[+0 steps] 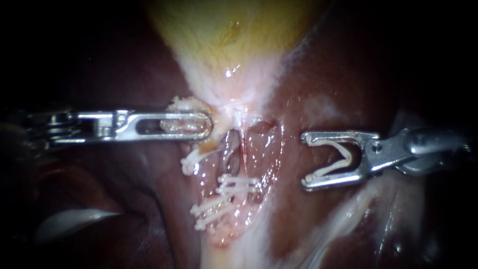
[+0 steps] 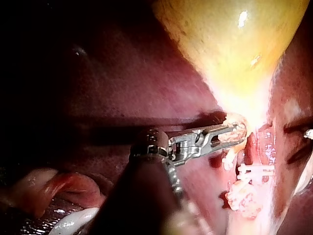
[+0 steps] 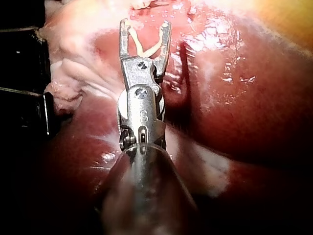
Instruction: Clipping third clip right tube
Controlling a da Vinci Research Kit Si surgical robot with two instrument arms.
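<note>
The yellow gallbladder (image 1: 224, 30) narrows to a pale neck. My left instrument (image 1: 209, 124) is shut on tissue at that neck, also seen in the left wrist view (image 2: 242, 132). Below the neck a thin tube (image 1: 241, 149) runs down. White clips (image 1: 236, 184) lie across it, two more (image 1: 211, 209) sit lower, and one (image 1: 195, 160) is under the left jaws. My right instrument (image 1: 304, 160) stands apart to the right of the tubes. Its jaws stand wide, with a spread white clip (image 1: 343, 159) seated between them. The right wrist view shows this instrument (image 3: 145, 23) and clip (image 3: 146, 49).
Dark red liver (image 1: 338, 65) surrounds the dissected area on both sides. A pale band of tissue (image 1: 343, 224) runs below the right instrument. In the left wrist view, folded pink tissue (image 2: 58, 188) lies beside the left shaft.
</note>
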